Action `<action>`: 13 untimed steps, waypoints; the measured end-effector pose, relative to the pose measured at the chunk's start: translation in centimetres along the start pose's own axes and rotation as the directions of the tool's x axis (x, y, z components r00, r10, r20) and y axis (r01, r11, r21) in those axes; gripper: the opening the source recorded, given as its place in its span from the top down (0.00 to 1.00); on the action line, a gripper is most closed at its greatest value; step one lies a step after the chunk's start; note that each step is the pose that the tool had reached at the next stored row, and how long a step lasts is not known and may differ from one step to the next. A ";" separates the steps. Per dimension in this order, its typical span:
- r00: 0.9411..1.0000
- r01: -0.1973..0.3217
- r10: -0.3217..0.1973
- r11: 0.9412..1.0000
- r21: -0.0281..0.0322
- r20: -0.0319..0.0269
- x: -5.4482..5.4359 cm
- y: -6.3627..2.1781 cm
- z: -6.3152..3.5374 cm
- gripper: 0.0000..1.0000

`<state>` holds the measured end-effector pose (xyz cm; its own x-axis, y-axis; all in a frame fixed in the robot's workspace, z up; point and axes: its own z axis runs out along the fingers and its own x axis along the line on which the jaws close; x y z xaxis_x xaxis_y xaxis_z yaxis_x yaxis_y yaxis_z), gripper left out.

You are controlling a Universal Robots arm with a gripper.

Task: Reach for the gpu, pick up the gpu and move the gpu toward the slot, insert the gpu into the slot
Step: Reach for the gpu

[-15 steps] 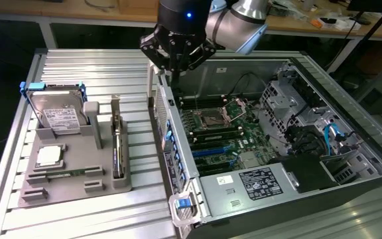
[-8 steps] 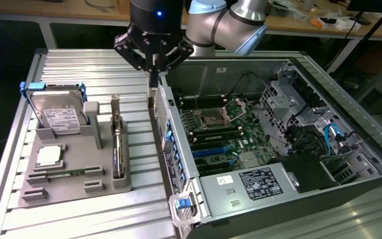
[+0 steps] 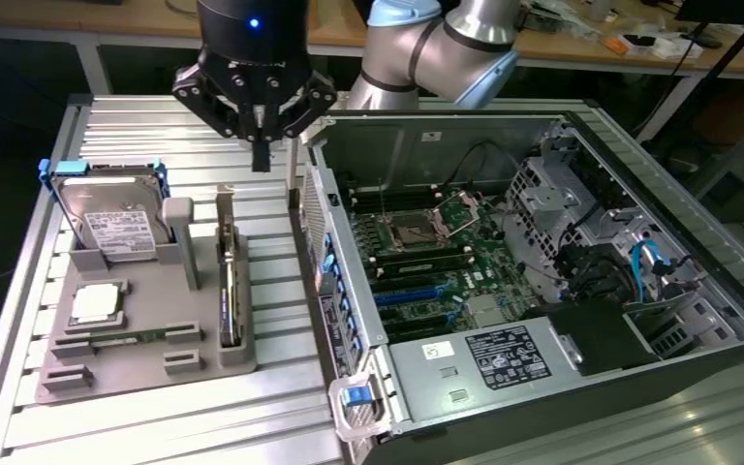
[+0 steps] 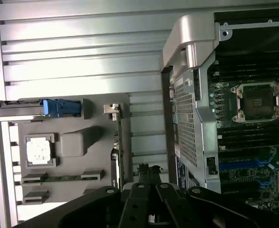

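Over the gap beside the gray tray (image 3: 166,302), your gripper (image 3: 263,157) hangs empty, pressed together, so you're at the reach; the gpu (image 3: 228,283) stands on edge in that tray, and grasping it calls for jaws spread astride its top edge.

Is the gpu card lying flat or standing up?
Standing up: the gpu sits on its long edge in the grey holder.
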<state>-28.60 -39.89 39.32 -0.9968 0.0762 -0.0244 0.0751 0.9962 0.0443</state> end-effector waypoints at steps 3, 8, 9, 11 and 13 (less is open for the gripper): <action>1.000 0.000 0.000 1.000 0.000 0.000 1.7 -0.13 -0.04 0.89; 1.000 0.000 0.000 1.000 0.000 0.000 4.0 -0.30 -0.09 0.89; 1.000 0.000 0.000 1.000 0.000 0.000 4.4 -0.34 -0.10 0.89; 1.000 0.000 0.000 1.000 0.000 0.000 4.9 -0.37 -0.10 0.89; 1.000 0.000 0.000 1.000 0.000 0.000 5.0 -0.38 -0.11 0.89</action>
<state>-33.67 -39.89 39.29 -0.9968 0.0762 -0.0245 0.0751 0.9962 0.0443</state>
